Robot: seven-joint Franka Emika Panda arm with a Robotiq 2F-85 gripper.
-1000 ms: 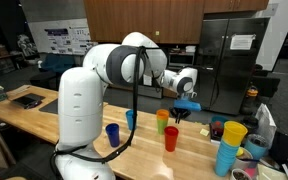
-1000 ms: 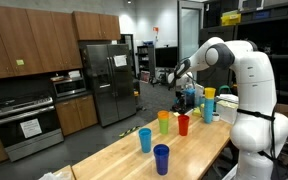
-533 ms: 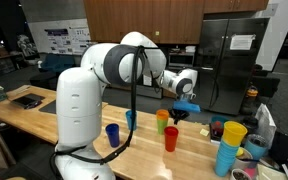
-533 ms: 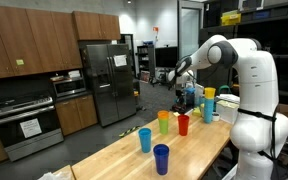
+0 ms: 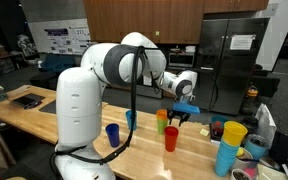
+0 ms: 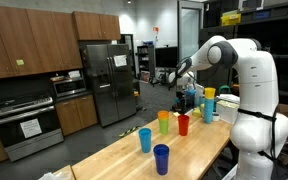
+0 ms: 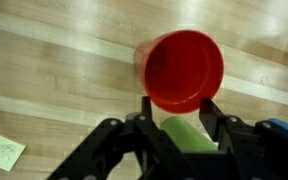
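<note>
A long wooden tabletop is seen. A red cup is placed upright on it. A green cup is set just beside the red cup. Farther from the red cup, a light blue cup and a dark blue cup are found.

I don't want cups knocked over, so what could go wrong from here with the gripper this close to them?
First, the gripper stands with jaws apart and the green cup between them in the wrist view; coming down on its rim might tip it. Second, the red cup stands right beside it, so a tipped cup or a lowered finger could knock that too.
</note>
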